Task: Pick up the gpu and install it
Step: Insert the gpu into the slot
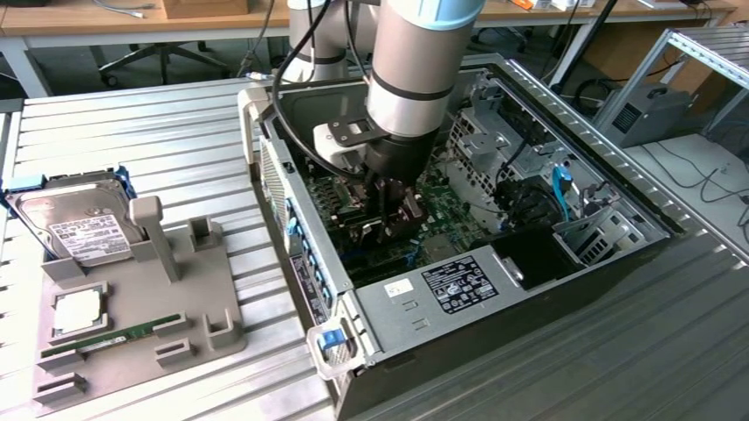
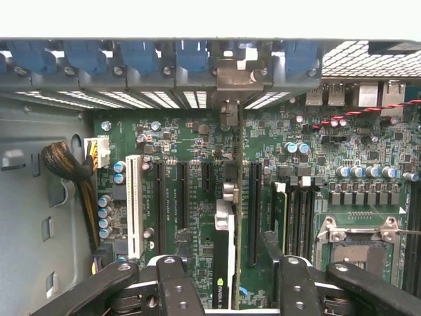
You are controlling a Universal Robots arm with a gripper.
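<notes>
The gpu (image 2: 228, 243) stands on edge on the motherboard (image 2: 177, 138) inside the open computer case (image 1: 468, 289). I see it from its top edge: a thin green board with a black cooler face carrying a logo. Its silver end bracket (image 2: 235, 79) sits against the case's rear slot row. My gripper (image 2: 227, 263) straddles the card, open, with a black finger (image 2: 179, 289) on one side and another finger (image 2: 293, 289) on the other, and board showing in the gaps. In the exterior view my gripper (image 1: 392, 224) reaches deep into the case.
Empty black slots (image 2: 253, 210) and a CPU socket (image 2: 358, 237) flank the card. A cable bundle (image 2: 69, 168) lies by the case wall. On the table, a grey fixture (image 1: 175, 298) holds a hard drive (image 1: 76, 224) and a memory stick (image 1: 111, 336).
</notes>
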